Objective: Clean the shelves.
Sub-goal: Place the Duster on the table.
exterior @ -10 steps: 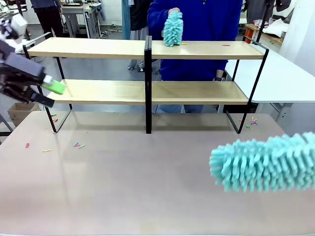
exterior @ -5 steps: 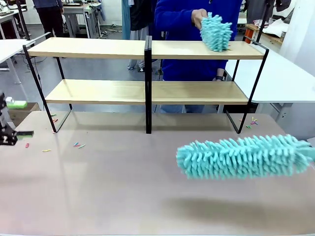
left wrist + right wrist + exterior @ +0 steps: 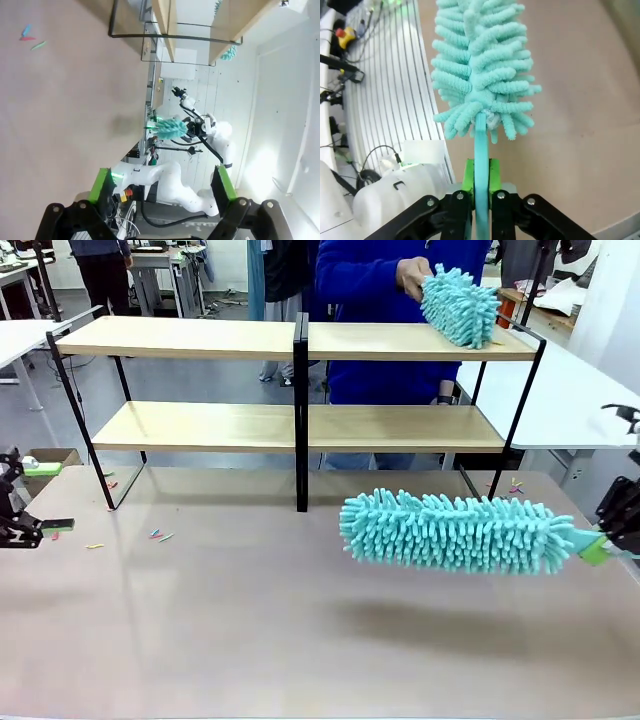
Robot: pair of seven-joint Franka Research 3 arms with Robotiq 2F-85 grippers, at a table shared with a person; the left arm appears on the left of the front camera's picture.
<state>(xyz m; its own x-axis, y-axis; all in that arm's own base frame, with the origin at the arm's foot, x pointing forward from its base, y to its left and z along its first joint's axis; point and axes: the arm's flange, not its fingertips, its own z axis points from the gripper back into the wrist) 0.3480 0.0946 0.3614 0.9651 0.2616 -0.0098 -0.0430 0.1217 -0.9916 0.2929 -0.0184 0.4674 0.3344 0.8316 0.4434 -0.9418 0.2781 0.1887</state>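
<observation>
Fingers (image 3: pixel 468 181) of the right gripper (image 3: pixel 481 186) pinch a duster (image 3: pixel 455 532) handle, left fingers (image 3: pixel 101 184) spread.

Right gripper (image 3: pixel 481 182) clamped on teal duster (image 3: pixel 482 65) handle, above beige tabletop (image 3: pixel 580 115)

Duster (image 3: pixel 455 532) over table (image 3: pixel 250 640), before shelves (image 3: pixel 300 425)

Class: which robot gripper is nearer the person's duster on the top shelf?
Right. The right gripper sits below the person's duster at the table's right edge; the left gripper is at the far-left edge.
</observation>
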